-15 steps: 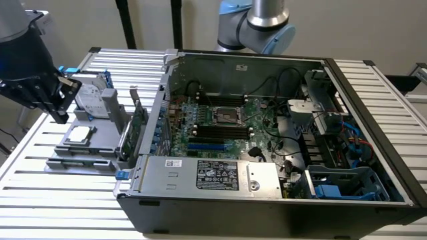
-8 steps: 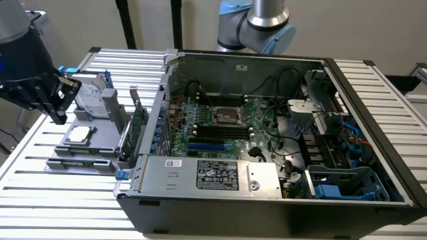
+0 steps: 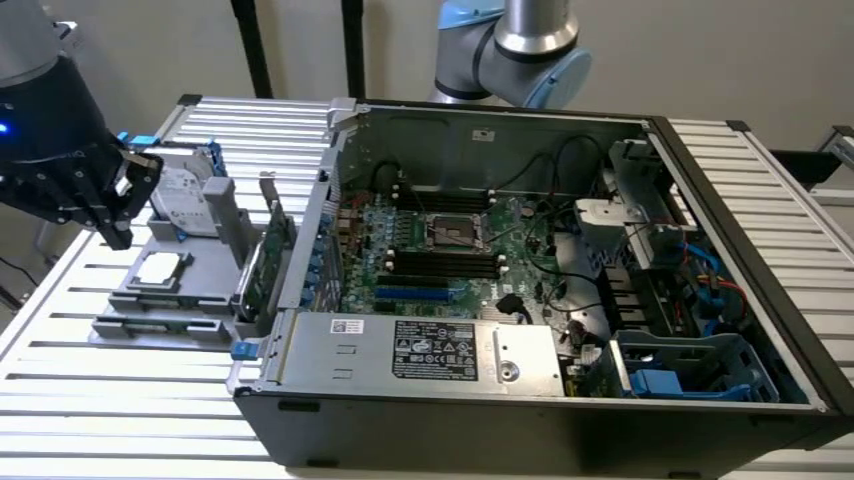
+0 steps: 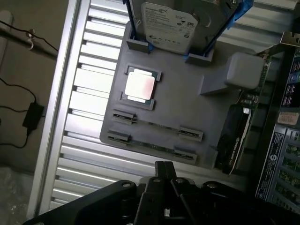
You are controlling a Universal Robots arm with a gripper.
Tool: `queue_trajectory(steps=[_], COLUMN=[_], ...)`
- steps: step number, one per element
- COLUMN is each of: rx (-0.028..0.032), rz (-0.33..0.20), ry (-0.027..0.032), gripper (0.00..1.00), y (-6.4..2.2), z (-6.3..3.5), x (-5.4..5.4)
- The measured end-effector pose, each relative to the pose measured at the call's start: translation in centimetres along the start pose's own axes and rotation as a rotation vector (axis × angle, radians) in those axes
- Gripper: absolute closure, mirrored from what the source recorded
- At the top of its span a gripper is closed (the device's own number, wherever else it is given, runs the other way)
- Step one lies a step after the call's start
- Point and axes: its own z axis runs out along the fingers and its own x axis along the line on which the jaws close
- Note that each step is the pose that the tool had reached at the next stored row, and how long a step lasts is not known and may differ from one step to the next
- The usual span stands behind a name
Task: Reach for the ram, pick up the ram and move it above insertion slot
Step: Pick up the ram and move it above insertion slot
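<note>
Hangs at the exterior view's left, above the slatted bench, with the jaws pressed shut and gripping nothing. Hovers clear over the grey holder, near the edge that bears two long slots, touching none of it. Shows the ram lying edge-up in one of those slots, a thin green strip between two grey end clips, with a second stick in the slot just beside it. Also shows, on the same holder, a square processor in its pocket, a hard drive standing in a blue frame, and a taller green card upright along the side nearest the computer case. Reveals, inside that open case, the motherboard and its dark memory slots, well apart from the jaws.
</note>
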Motion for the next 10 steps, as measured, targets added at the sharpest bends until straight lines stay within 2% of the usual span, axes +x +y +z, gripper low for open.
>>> queue_trajectory(steps=[10], rx=[0.0033], rz=[-0.181], ry=[0.0070], gripper=[0.89], y=[0.00], z=[0.00], x=[0.00])
